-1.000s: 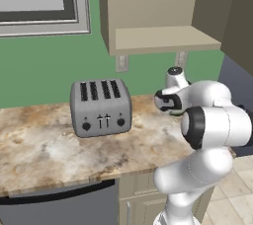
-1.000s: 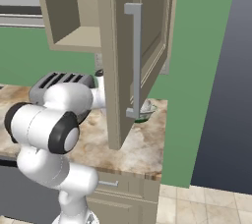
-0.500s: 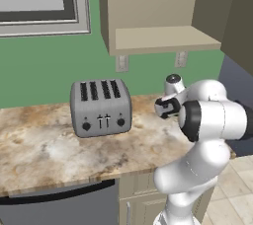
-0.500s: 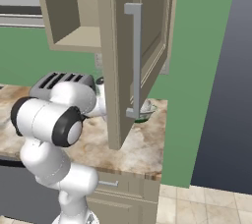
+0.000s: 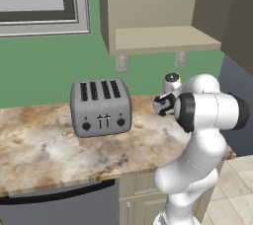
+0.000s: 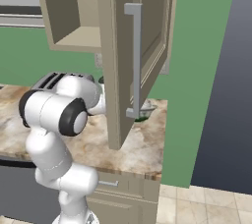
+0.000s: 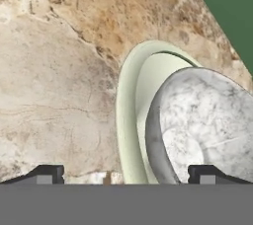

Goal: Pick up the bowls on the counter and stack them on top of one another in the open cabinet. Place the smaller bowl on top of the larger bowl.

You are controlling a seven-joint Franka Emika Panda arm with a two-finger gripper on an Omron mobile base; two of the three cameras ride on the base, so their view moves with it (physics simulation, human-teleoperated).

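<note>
Counter [image 5: 44,150]: marbled beige-and-brown stone across the lower half of the left base view, carrying the toaster and, per the hand view, both bowls.
Open cabinet [image 5: 163,39]: upper centre of the left base view, shelf board bare; its door [image 6: 135,61] swung out at centre of the right base view.
Toaster [image 5: 100,107]: grey four-slot, left of centre, well apart from the bowls.
Larger bowl [image 7: 129,120]: pale green-cream, centre of the hand view, resting on the counter.
Smaller bowl [image 7: 207,125]: mottled grey-white, lower right of the hand view, overlapping the larger bowl; nested or merely in front, impossible to tell.
End effector [image 7: 126,173]: jaws spread wide, gripping nothing, poised over the bowls.
Progress: nothing shelved yet; both lifts, both placements and the stacking remain, by this evidence.
</note>
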